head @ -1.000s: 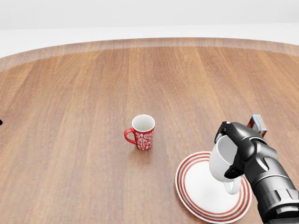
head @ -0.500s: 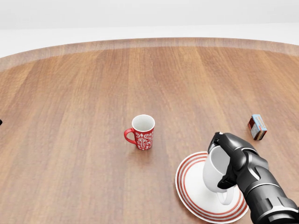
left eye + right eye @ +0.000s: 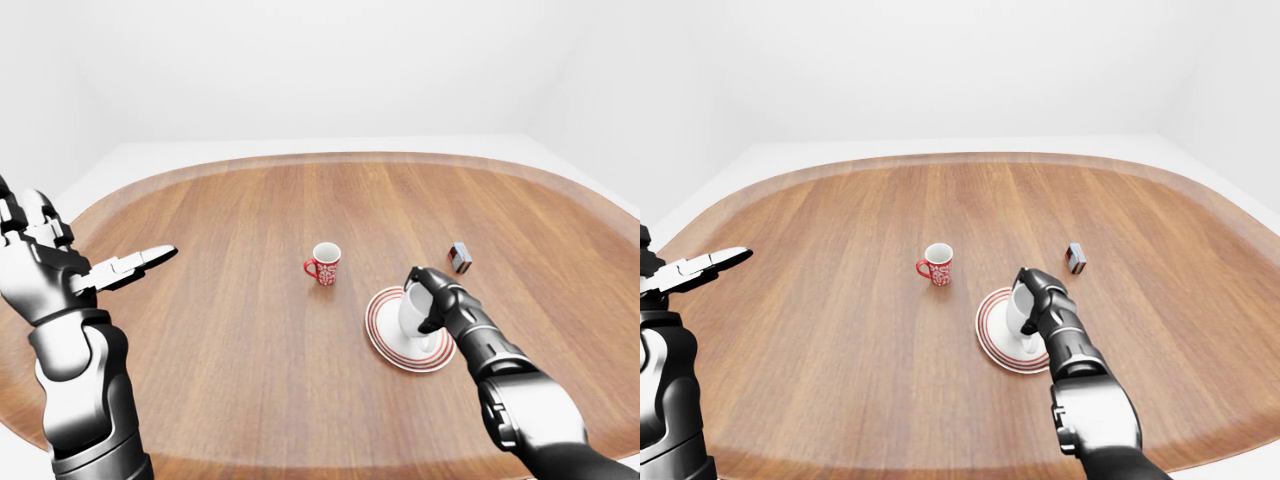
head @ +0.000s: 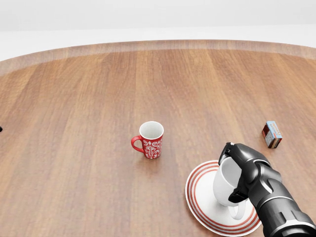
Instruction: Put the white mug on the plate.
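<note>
Over the red-ringed white plate [image 4: 200, 205] at five o'clock on the wooden table [image 4: 89, 108], our right hand [image 4: 247, 173] grips the tilted white mug [image 4: 224, 185]; releasing it aslant, we risk toppling it. Left hand [image 3: 60, 275] hangs open.

Even, bright, diffuse light fills all three views, with no visible lamp and no hard highlights. The oval brown wooden table [image 3: 250, 240] shows a soft sheen along its far rim in the head view, where the wood pales toward the white background. Shadows are faint and short: a small dark smudge under the red patterned mug [image 4: 149, 139], and a soft grey one on the white plate with red rings [image 4: 200, 197]. Rendering is sharp throughout, without blur or noise. The eye views look wide-angle, the table edge bowing outward. The glossy black right hand [image 4: 245, 170] carries mild grey reflections.
</note>
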